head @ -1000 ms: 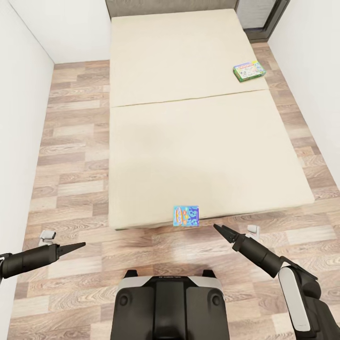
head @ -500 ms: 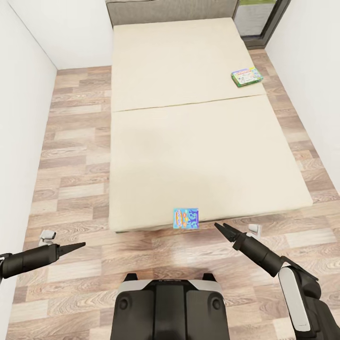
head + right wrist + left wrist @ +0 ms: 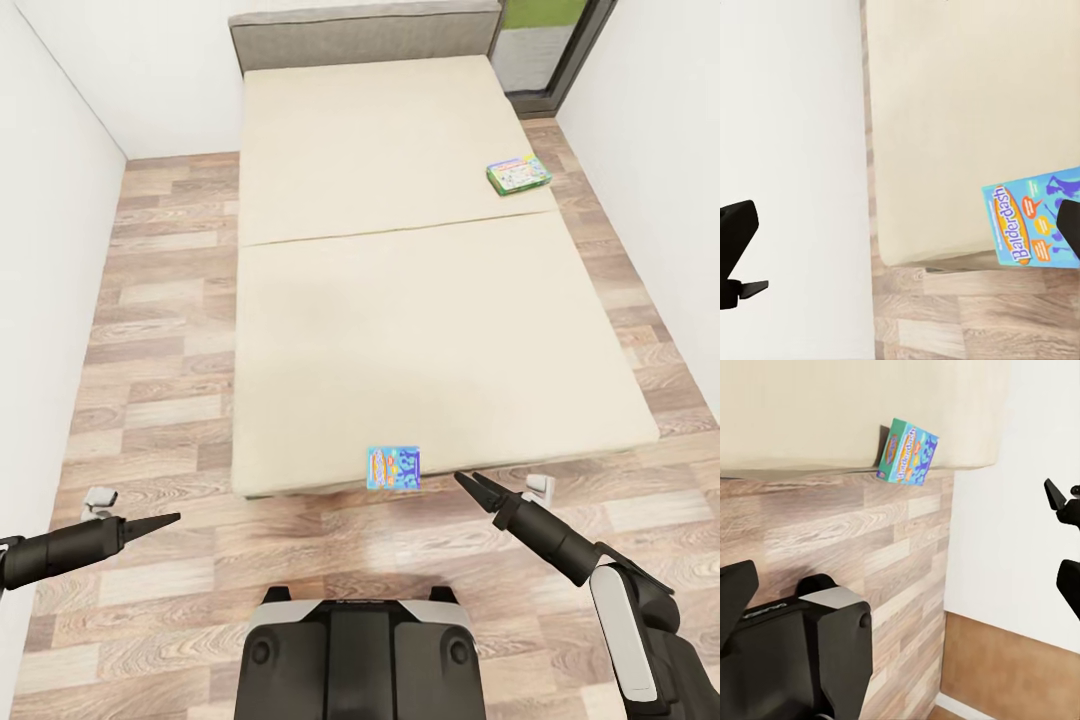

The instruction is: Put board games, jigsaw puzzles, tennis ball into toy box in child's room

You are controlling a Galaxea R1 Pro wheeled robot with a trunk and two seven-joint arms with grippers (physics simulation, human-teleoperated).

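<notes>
The right end effector, wide open and empty, hovers over wood floor; just beyond, a blue board game leans on the bed edge. The left end effector looks wide open. A green board game lies far across the mattress, between white walls.

I see the bed: wide, low, beige mattress with a seam across the middle, grey headboard at the far end. Two board games on it. One, a blue-teal box printed "Balderdash" with orange lettering, sits at the near foot edge, propped against the mattress side, tilted, overhanging toward the wood floor; I also get it in the left wrist view and right wrist view. The other, a green-edged box with a white printed top, lies flat near the bed's far right edge, well apart from the first.
</notes>
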